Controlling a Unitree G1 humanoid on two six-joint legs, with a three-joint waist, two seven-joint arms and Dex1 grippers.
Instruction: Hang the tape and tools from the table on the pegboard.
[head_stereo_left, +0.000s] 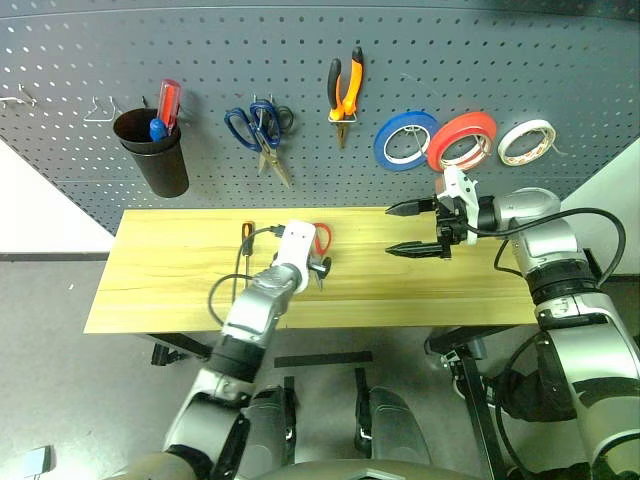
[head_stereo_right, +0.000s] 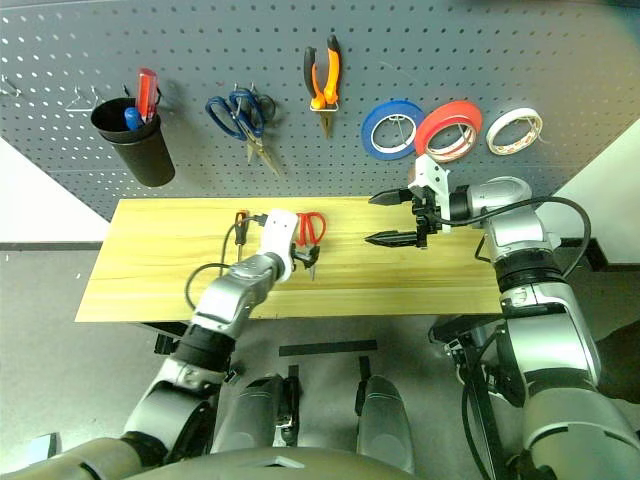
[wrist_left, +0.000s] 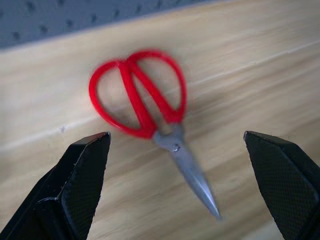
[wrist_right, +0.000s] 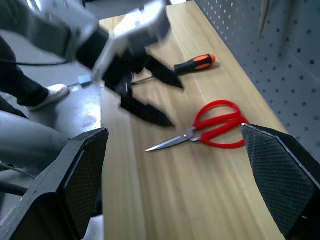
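Red-handled scissors (wrist_left: 137, 95) lie flat on the table (head_stereo_left: 160, 270), just ahead of my open left gripper (wrist_left: 175, 135), with nothing between its fingers. Left of them lies the orange-and-black screwdriver (head_stereo_left: 247, 232). My right gripper (head_stereo_left: 400, 229) hovers open and empty over the table's right part, pointing left toward the scissors (wrist_right: 220, 125). On the pegboard (head_stereo_left: 500, 60) hang the orange-handled pliers (head_stereo_left: 345, 90) and the red tape (head_stereo_left: 462, 140).
A black cup (head_stereo_left: 155, 150) holding a red-handled screwdriver (head_stereo_left: 169, 100) hangs at the pegboard's left. Blue-handled scissors (head_stereo_left: 258, 128), a blue roll (head_stereo_left: 405, 140) and a white roll (head_stereo_left: 526, 142) hang there too. Silver hooks (head_stereo_left: 100, 108) stick out at far left.
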